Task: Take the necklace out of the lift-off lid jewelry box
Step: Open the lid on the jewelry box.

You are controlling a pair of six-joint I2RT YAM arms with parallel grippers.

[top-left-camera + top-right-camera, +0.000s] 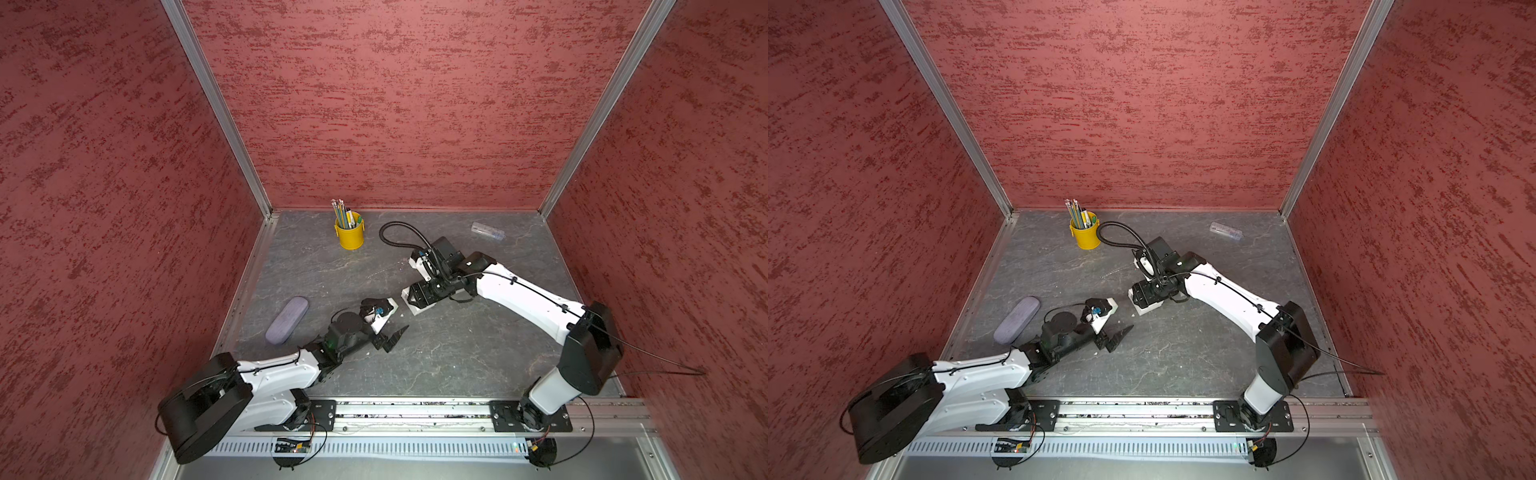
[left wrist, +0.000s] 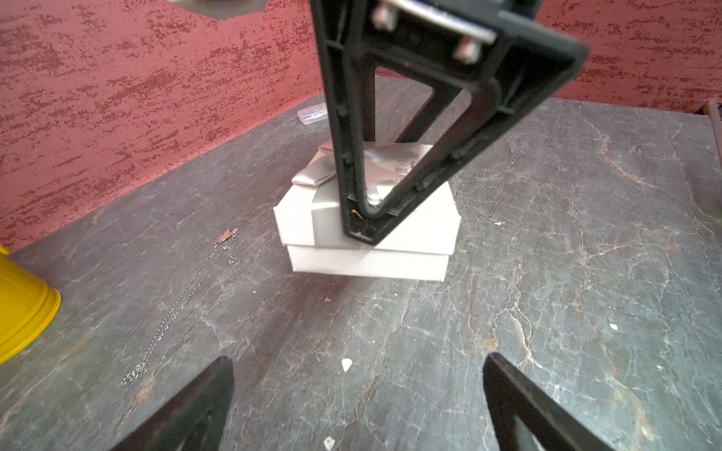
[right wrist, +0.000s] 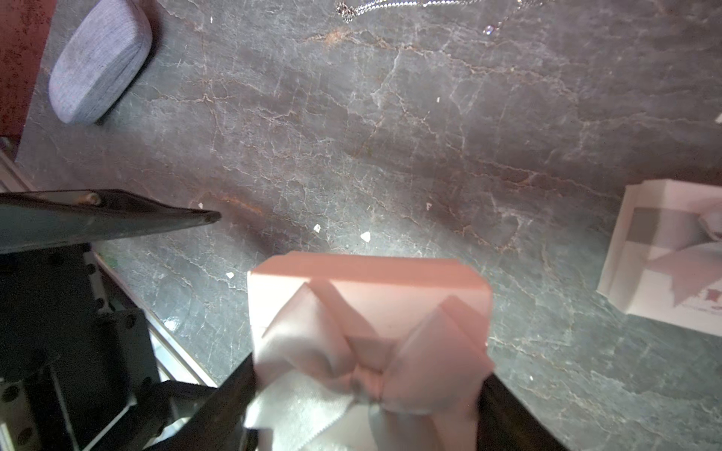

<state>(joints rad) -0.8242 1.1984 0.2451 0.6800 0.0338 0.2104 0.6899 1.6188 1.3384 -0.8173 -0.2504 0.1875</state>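
Left wrist view: necklace (image 2: 183,298) is out of the box, lying stretched on the table (image 2: 547,273). Thin silver chain, small pendant at its far end, loose clump at the near end. It lies left of the jewelry box (image 2: 422,230), apart from it, between the box and the yellow cup (image 1: 350,235).

Box is white and square, lid on over a slightly narrower base, grey ribbon band down one side. Right wrist view shows a satin bow on top. My right gripper (image 3: 369,371) is over the box, jaws clamped across the lid, one finger either side of the bow. My left gripper (image 2: 358,359) hovers near and left of the box, jaws wide apart over bare table.

Table is dark grey, stone-look, pale veins, a few white crumbs. Red mottled walls (image 1: 374,104) on three sides, aluminium posts in the far corners. Cup holds pencils, far side, left of centre. Lavender glasses case (image 1: 286,320) by the left edge, clear plastic case (image 1: 487,231) far right.

Hard to read:
- Chain is only a faint line in both top views.
- Another white ribboned box (image 3: 664,265) sits just beyond the first, cut by the frame edge, mostly under my right wrist from above.
- Lettering on it is illegible.
- Pendant shape is unclear.
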